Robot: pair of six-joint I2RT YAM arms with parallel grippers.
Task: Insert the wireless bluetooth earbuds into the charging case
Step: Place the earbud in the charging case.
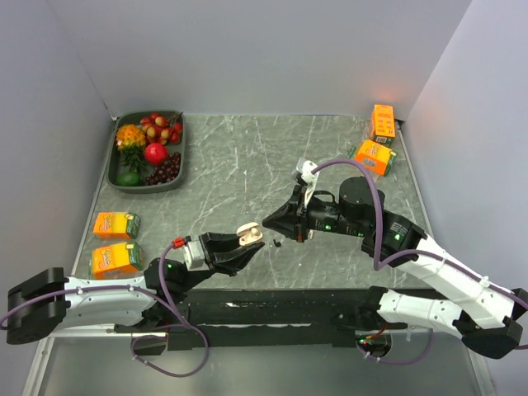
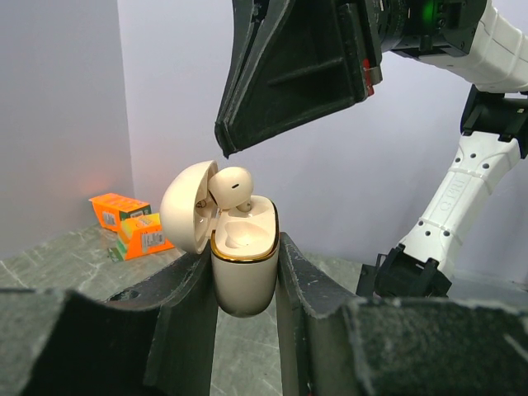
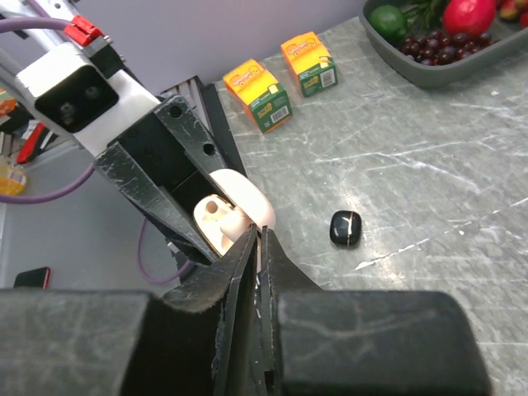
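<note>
My left gripper (image 1: 239,244) is shut on the cream charging case (image 1: 247,234) and holds it upright above the table, lid open. In the left wrist view the case (image 2: 243,280) sits between the fingers. A cream earbud (image 2: 231,186) leans in one socket, and the socket beside it is bare. My right gripper (image 1: 266,221) has its jaws together, its tips (image 2: 224,148) just above the earbud and the lid, and nothing shows between them. A tiny black glossy piece (image 3: 346,228) lies on the table to the right of the case (image 3: 247,194); it also shows in the top view (image 1: 277,242).
A grey tray (image 1: 178,176) of fruit stands at the back left. Two orange juice boxes (image 1: 115,224) (image 1: 114,259) lie at the left edge. Two more (image 1: 382,122) (image 1: 373,157) stand at the back right. Grey walls close in the sides.
</note>
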